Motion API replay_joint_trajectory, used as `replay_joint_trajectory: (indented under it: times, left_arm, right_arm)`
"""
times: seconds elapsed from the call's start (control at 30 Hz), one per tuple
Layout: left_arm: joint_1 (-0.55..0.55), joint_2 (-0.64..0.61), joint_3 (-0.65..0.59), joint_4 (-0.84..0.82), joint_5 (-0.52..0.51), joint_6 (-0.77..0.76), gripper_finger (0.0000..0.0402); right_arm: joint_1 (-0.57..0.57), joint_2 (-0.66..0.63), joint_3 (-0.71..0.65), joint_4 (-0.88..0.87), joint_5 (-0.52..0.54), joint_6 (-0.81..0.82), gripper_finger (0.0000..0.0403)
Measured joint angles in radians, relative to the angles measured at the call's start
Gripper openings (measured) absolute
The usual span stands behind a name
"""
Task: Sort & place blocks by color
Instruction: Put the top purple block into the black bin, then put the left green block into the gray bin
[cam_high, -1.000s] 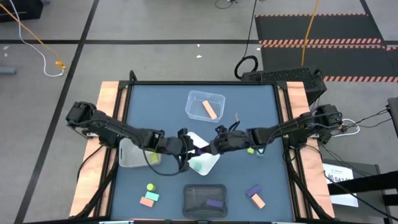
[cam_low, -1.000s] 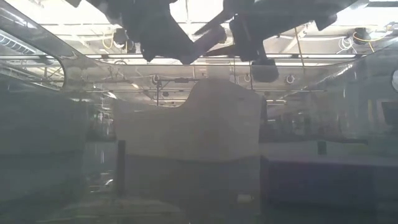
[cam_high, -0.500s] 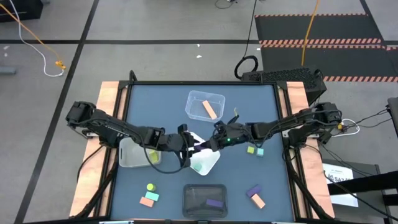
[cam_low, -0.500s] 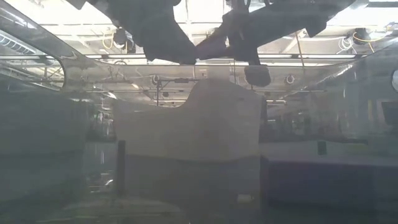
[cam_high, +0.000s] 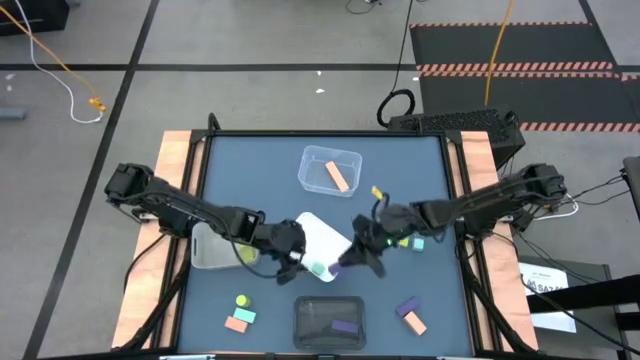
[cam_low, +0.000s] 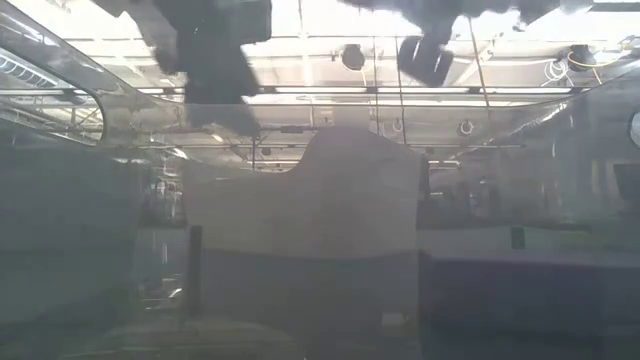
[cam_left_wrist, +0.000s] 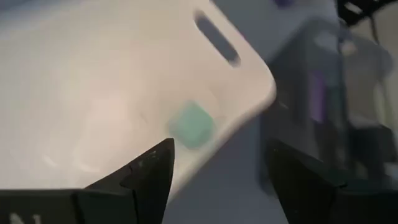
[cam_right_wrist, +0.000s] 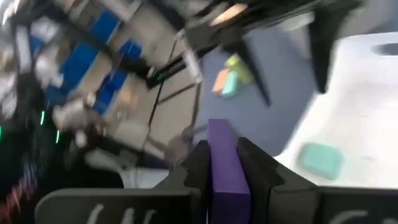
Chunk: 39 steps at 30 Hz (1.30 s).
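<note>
Now | right claw (cam_right_wrist: 225, 163) clamped on purple block (cam_right_wrist: 224, 158) | left claw (cam_left_wrist: 217, 177) agape

Purple bar (cam_right_wrist: 225, 163): we see it clamped upright between dark fingers.
Mint-teal block (cam_left_wrist: 192, 124): lying flat on white board.

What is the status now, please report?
Right gripper shut on purple block, near the white board. Left gripper open over that board's edge, mint block on top. Dark bin ahead, path clear.
</note>
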Motion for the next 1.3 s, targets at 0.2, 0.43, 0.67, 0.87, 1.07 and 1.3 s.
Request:
replay_joint_trajectory:
  times: [0.2,0.43,0.67,0.87,1.07,1.3]
  left_arm:
    - [-0.079,0.0,0.0,-0.01,0.106,-0.202,0.025]
    - [-0.189,0.0,0.0,-0.013,0.107,-0.449,0.025]
    - [-0.304,0.0,0.0,-0.009,-0.006,-0.623,0.025]
    - [-0.396,0.0,0.0,-0.013,-0.118,-0.72,0.025]
    - [-0.459,0.0,0.0,-0.021,-0.282,-0.802,0.025]
    - [-0.508,0.0,0.0,-0.04,-0.372,-0.821,0.025]
  right_arm:
    - [0.145,0.044,0.0,0.088,0.147,-0.105,0.0041]
    - [0.26,0.17,0.0,0.201,0.246,-0.166,0.0042]
    - [0.333,0.281,0.0,0.362,0.321,-0.235,0.0043]
    - [0.381,0.324,0.001,0.432,0.338,-0.294,0.005]
    - [0.402,0.347,0.001,0.433,0.35,-0.3,0.0098]
    - [0.408,0.347,0.001,0.448,0.349,-0.314,0.0165]
